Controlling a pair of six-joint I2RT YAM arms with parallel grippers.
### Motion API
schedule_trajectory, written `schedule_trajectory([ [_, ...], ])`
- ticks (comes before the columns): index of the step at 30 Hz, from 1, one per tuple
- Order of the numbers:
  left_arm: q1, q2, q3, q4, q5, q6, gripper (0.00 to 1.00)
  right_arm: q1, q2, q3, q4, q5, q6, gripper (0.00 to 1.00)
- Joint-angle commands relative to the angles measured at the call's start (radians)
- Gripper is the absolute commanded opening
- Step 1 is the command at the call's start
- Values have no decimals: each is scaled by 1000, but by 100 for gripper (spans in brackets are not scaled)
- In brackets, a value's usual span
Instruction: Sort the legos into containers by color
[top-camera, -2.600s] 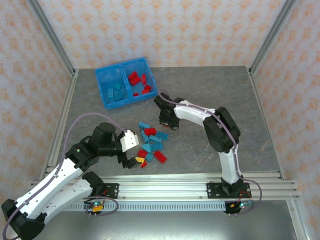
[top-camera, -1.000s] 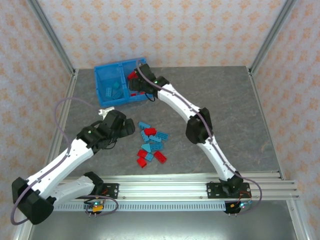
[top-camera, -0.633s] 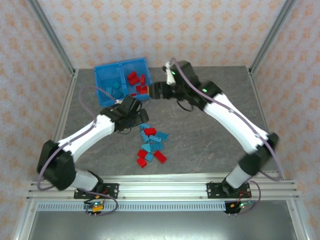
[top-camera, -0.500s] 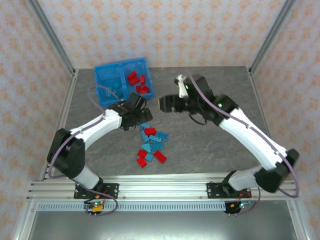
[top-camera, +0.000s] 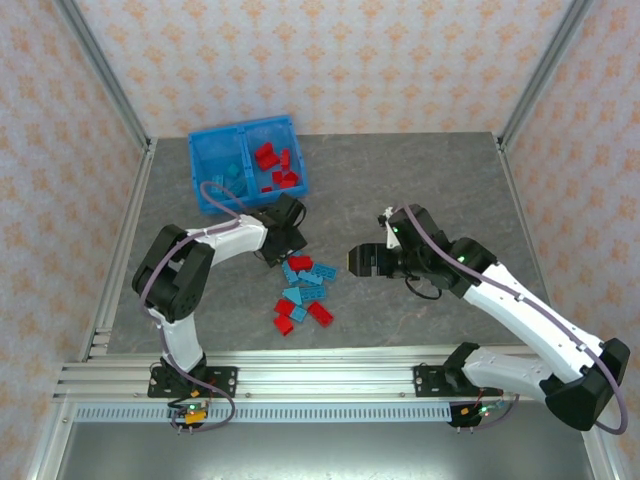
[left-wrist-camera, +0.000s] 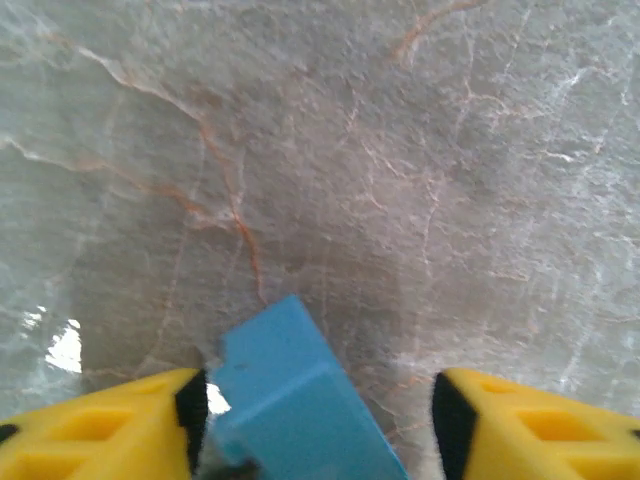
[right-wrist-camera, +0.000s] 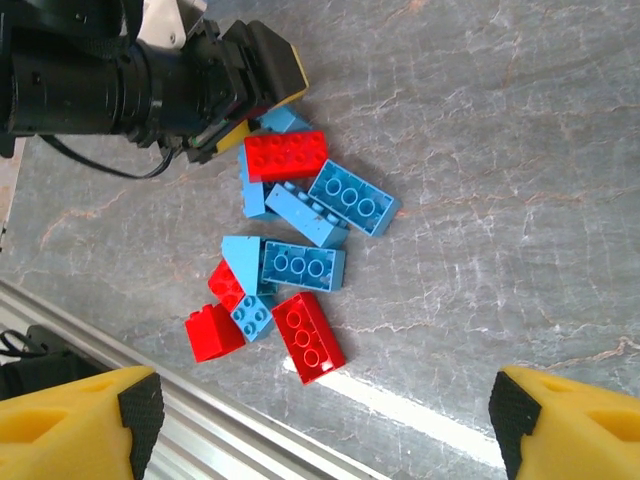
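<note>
The translucent blue bin (top-camera: 198, 175) stands at the back left, with light blue legos (top-camera: 232, 180) in its left compartment and red legos (top-camera: 275, 165) in its right one. A loose pile of red and blue legos (top-camera: 303, 290) lies mid-table. My left gripper (top-camera: 287, 243) is at the pile's far end. Its fingers stand around a light blue brick (left-wrist-camera: 290, 400): the left pad touches it and a gap remains at the right pad (left-wrist-camera: 447, 410). To the right of the pile hovers my right gripper (top-camera: 358, 262), open wide and holding nothing; it looks down on the pile (right-wrist-camera: 300, 260).
An aluminium rail (top-camera: 320, 372) runs along the near edge, just below the pile (right-wrist-camera: 150, 400). Slanted frame posts (top-camera: 100, 70) and papered walls close in the left, right and back sides. Bare grey tabletop (top-camera: 430, 180) stretches behind the right arm.
My left gripper came down from beside the bin to the pile and narrowed its jaws around a blue brick. My right arm swung from the bin to the pile's right, jaws widening.
</note>
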Motion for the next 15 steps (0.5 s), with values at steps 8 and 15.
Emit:
schedule_trajectory([
  [8,4,-12,32,-61,-104,6,33,5,29,40,-47,-128,19,86],
  [15,30,-73,152,-207,-301,171,15,28,77,55,-79,-131,26,86],
])
